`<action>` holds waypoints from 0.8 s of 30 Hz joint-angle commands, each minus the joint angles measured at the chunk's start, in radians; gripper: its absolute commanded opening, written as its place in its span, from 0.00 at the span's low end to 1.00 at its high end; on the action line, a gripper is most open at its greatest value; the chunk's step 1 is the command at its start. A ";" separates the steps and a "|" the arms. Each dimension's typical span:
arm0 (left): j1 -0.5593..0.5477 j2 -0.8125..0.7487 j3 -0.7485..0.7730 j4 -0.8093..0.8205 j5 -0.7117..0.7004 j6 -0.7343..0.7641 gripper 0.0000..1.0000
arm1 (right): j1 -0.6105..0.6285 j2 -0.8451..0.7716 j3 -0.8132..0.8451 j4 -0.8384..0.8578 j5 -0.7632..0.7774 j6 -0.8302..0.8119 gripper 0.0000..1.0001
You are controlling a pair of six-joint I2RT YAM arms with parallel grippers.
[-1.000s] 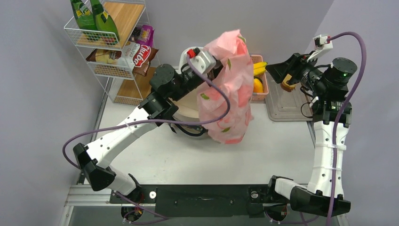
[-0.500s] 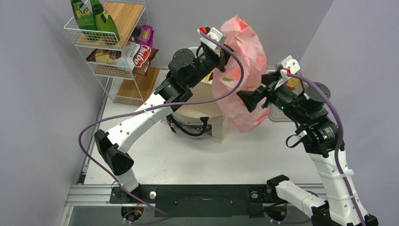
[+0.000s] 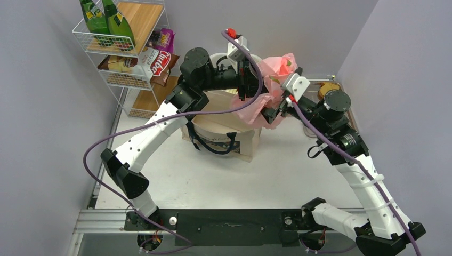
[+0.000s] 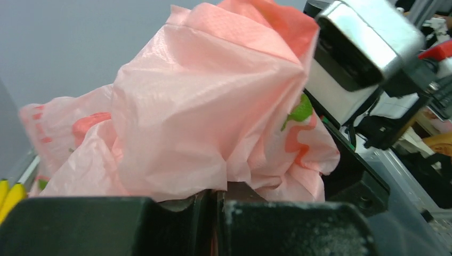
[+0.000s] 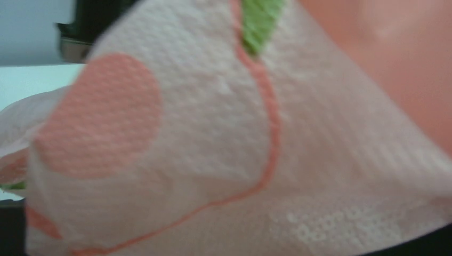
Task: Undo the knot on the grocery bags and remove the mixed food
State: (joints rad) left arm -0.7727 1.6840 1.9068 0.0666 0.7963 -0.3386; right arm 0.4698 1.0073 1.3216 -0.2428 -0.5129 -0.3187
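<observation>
A wire rack [image 3: 120,48] stands at the far left of the table [image 3: 213,181]. It holds two green bottles [image 3: 106,18] on top, and a purple packet [image 3: 164,38], a brown packet [image 3: 120,63] and a red-and-white packet [image 3: 160,63] on the shelf below.

The left arm rises from the near left edge and reaches far and right, over the tote [image 3: 242,144]. The tote sits at the middle of the table with its black straps [image 3: 213,146] hanging down its near face.

The left gripper [image 3: 246,80] is at the left side of the pink bag [image 3: 269,88]. In the left wrist view its jaws are pressed together, with a fold of the bag's film [image 4: 202,106] pinched between them [image 4: 213,198]. Yellow banana tips [image 4: 9,196] show at the lower left edge of that view, beyond the bag.

The bag is off the table, crumpled between the two grippers. It is above the far right corner of the tote. The knot cannot be made out among the folds, nor can anything inside the bag.

The right gripper [image 3: 274,109] presses into the bag's near right side, at the end of the right arm, which comes up from the near right corner. The bag's pink-and-green print [image 5: 213,133] fills the right wrist view. That gripper's jaws are spread wide.
</observation>
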 commanded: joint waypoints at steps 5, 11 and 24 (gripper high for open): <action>0.005 0.041 0.108 -0.208 0.140 -0.017 0.00 | 0.157 -0.052 -0.035 0.114 -0.065 -0.266 0.77; 0.046 0.024 0.140 -0.356 0.134 0.088 0.25 | 0.159 -0.066 -0.048 0.108 -0.005 -0.254 0.23; 0.273 -0.413 -0.369 -0.092 -0.070 0.648 0.71 | -0.028 -0.050 0.006 0.071 0.077 0.215 0.00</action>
State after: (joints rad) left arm -0.4686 1.4944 1.7870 -0.3252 0.8692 0.0212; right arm 0.5076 0.9199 1.2552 -0.2264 -0.4511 -0.3687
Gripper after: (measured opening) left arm 0.708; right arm 0.024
